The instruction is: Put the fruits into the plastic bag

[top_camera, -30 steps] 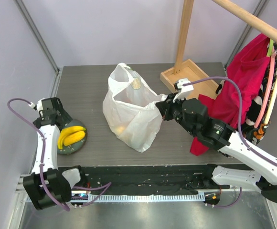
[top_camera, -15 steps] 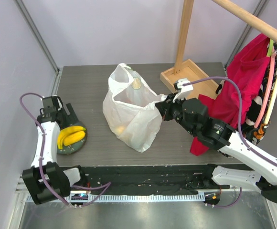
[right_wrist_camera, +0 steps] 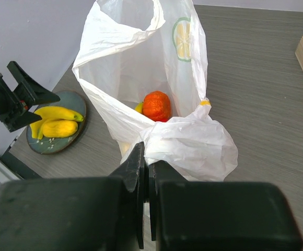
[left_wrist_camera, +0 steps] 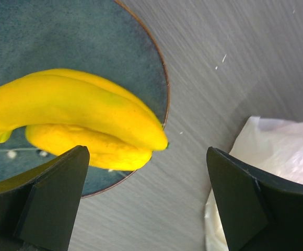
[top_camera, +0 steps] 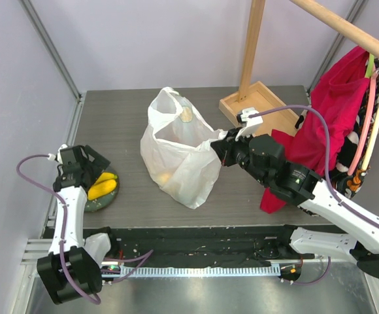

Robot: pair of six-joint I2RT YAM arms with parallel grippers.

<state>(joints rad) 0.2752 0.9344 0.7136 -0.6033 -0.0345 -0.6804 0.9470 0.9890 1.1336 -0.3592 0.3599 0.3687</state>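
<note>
the wide-open left gripper (left_wrist_camera: pixel 146 157) hovers over the banana bunch (left_wrist_camera: pixel 78 112), which lies upper left of its gap, long axis left-to-right.

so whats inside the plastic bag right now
Through the open mouth of the plastic bag, the right wrist view shows an orange fruit with a sliver of something yellow beside it. The bag's folds cover the rest of the bottom, so any other fruit is hidden.

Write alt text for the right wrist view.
The right gripper is shut on a fold of the plastic bag, whose open mouth shows an orange fruit inside. At left, the open left gripper hovers by bananas on a plate.
</note>
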